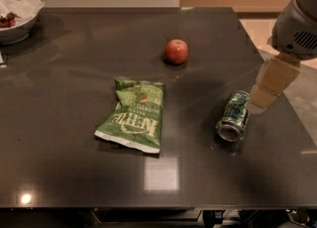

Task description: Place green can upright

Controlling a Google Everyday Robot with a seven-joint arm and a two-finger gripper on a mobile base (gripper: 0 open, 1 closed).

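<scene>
The green can (234, 115) lies on its side on the dark table (74, 172), at the right, with its silver end facing the front. My gripper (261, 98) comes in from the upper right on a grey arm. Its pale tip sits just to the right of the can's far end, close to it or touching it; I cannot tell which.
A flat green chip bag (133, 114) lies in the middle of the table. A red apple (176, 51) sits behind it. A white bowl (15, 10) with red fruit stands at the far left corner. The table's right edge runs just past the can.
</scene>
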